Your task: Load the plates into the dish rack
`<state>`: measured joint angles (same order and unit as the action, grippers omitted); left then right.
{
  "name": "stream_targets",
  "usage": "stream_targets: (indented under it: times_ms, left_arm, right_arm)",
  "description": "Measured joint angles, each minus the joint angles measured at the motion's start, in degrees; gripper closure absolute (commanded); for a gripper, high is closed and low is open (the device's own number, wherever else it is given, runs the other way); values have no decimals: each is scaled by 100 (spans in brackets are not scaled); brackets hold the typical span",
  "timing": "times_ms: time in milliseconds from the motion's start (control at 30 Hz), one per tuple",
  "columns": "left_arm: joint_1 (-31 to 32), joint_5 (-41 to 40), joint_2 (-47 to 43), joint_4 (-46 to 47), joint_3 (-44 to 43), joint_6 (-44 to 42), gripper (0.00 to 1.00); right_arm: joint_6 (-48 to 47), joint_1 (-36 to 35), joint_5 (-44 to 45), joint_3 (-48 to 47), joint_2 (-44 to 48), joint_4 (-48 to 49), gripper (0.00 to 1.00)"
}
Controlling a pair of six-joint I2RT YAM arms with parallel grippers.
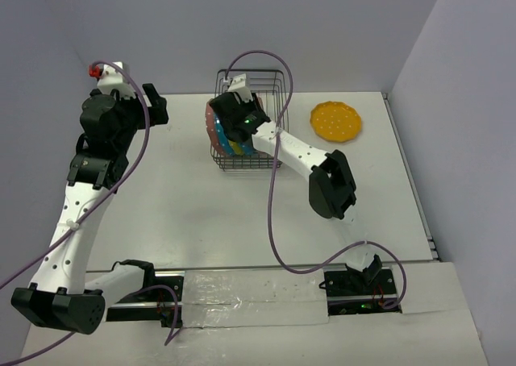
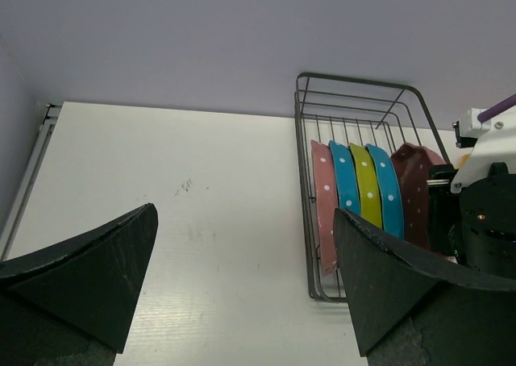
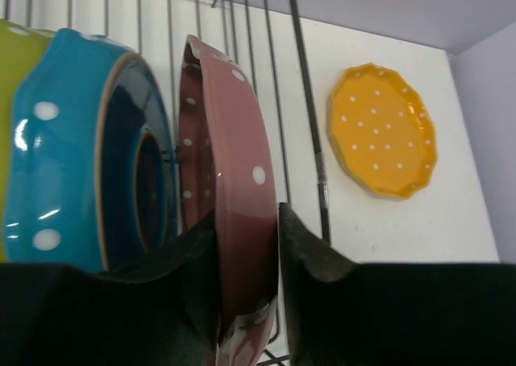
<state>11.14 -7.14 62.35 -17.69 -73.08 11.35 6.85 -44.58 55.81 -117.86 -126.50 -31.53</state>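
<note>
Between the two fingers (image 3: 314,261) of my right pincer (image 3: 246,217) stands the pink plate (image 3: 230,140), on edge, its rim loose as they open. Its lowest part is hidden behind those fingers, so I cannot tell whether it rests on the rack floor. Just to its left in my right wrist's view, a blue plate (image 3: 81,164) stands upright with its underside toward the pink one. A green plate (image 3: 12,100) beyond that is cut off by the frame edge.

My left wrist shows more of the row: the other pink plate (image 2: 324,201), a second blue plate (image 2: 347,185), then green, blue and the pink just let go. All are upright in the dish rack (image 2: 355,80). From above, my right wrist covers most of that row.

An orange plate (image 1: 335,121) lies flat on the table (image 1: 161,221), right of the rack and apart from it. My left pincer (image 2: 243,211) hangs spread wide, gripping nothing, well left of the rack.
</note>
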Motion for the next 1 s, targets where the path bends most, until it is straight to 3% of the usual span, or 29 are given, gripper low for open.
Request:
stream_targets:
  times_ms: [167, 467, 767, 867, 1000]
  left_arm:
    - [0, 2, 46, -2, 0, 7, 1]
    - [-7, 162, 328, -33, -181, 44, 1]
    - [-11, 841, 525, -44, -479, -9, 1]
    - [-11, 992, 612, -48, -525, -4, 1]
    - [-11, 1126, 688, -50, -529, -2, 1]
  right_arm:
    - [234, -63, -310, -13, 4, -17, 34]
    - [474, -109, -1034, -52, 472, -444, 7]
    - [575, 229, -2197, 804, 2667, -402, 0]
    - [713, 852, -2662, 1182, 3327, -326, 0]
    - [979, 2256, -3495, 1812, 3762, -313, 2]
